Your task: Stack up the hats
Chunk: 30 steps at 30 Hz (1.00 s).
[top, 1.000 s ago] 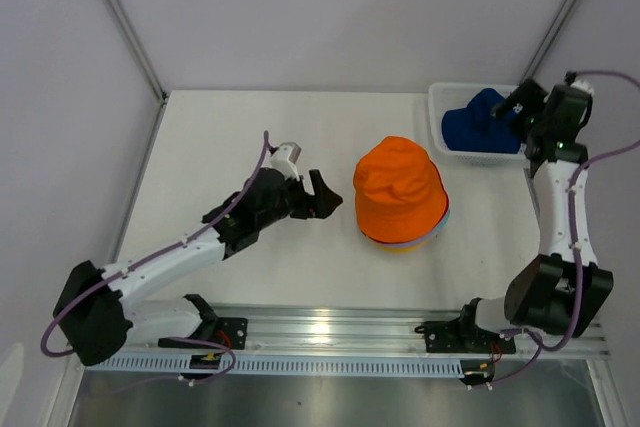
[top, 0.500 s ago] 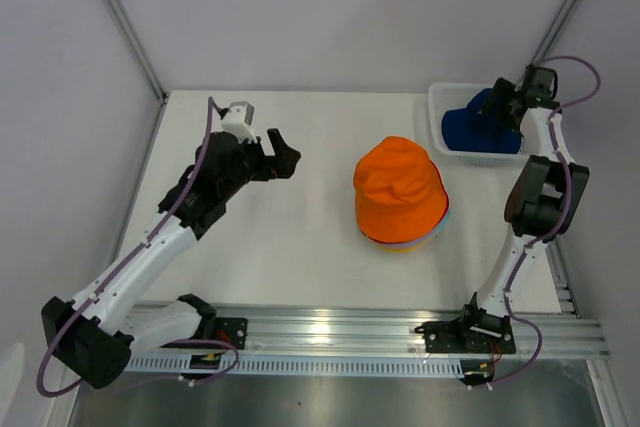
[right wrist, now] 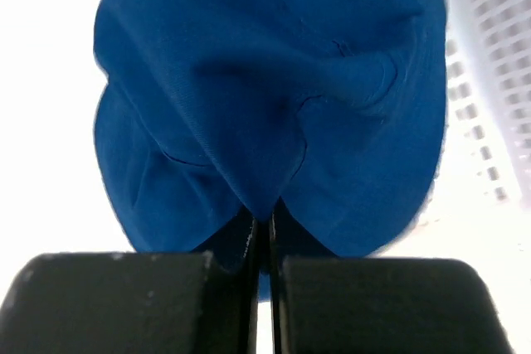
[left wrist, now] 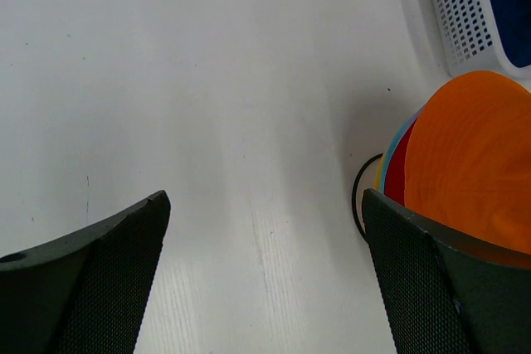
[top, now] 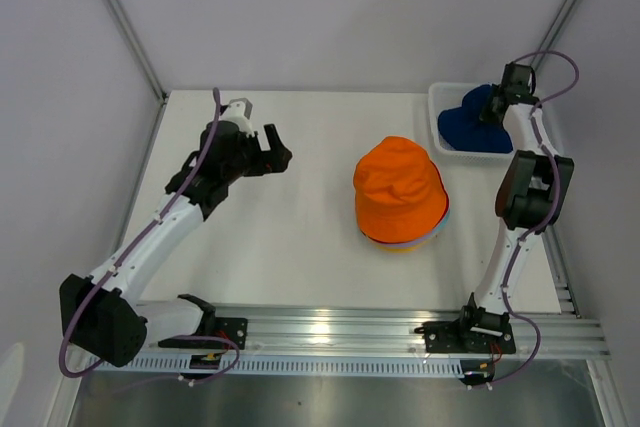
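The dark blue hat [right wrist: 265,97] looks to be the last one left: it lies in the white basket [top: 436,107] at the far right corner, and the right gripper [right wrist: 264,238] is pinched tight on a fold of it. The orange hat [top: 398,187] tops the pile mid-table, other coloured brims peeking out beneath. The left gripper [top: 277,149] hangs wide open, empty, well left of the pile

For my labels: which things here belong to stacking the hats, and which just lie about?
Job: orange hat atop the stack; dark blue hat, pinched by the right gripper.
Lying about: white mesh basket; black wire ring beneath the stack.
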Tool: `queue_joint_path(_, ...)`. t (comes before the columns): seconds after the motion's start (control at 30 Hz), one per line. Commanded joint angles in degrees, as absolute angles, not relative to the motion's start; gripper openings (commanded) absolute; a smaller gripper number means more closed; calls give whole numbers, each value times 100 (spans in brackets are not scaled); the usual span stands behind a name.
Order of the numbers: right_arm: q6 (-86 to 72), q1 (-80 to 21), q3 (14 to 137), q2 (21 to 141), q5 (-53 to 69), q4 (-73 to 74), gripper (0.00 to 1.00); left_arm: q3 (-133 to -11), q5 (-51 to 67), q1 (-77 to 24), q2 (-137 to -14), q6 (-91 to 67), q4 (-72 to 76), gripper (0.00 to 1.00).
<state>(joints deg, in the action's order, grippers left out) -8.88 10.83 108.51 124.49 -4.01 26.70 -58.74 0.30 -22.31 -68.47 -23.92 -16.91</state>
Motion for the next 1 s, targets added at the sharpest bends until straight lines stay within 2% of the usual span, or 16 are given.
queue_joint_path(0.0,-747,1160,11538,11787,-625,2364,0,-6231,255,-2162,-6741,-2364,-1617,99)
queue_joint_path(0.2,-861,1134,12716,10980,473,3111,0,-6459,772,-2153,-6513,-2364,-1626,99)
queue_joint_path(0.3,-1142,1081,12736,10339,1150,3199,0,-6547,1010,-2162,-6373,-2487,-1731,99)
queue_joint_path(0.4,-1178,810,12665,9845,1318,3339,0,-6557,1133,-2162,-6232,-2566,-1775,100)
queue_joint_path(0.53,-1309,335,12227,8837,1704,3419,0,-6548,1292,-2162,-5960,-2733,-1810,100)
queue_joint_path(0.77,-1555,-948,10392,7333,1714,3094,0,-6373,1231,-2162,-5538,-2848,-1854,99)
queue_joint_path(0.97,-1529,-1738,9485,6707,1459,3393,0,-6126,1081,-2162,-5072,-2804,-2047,100)
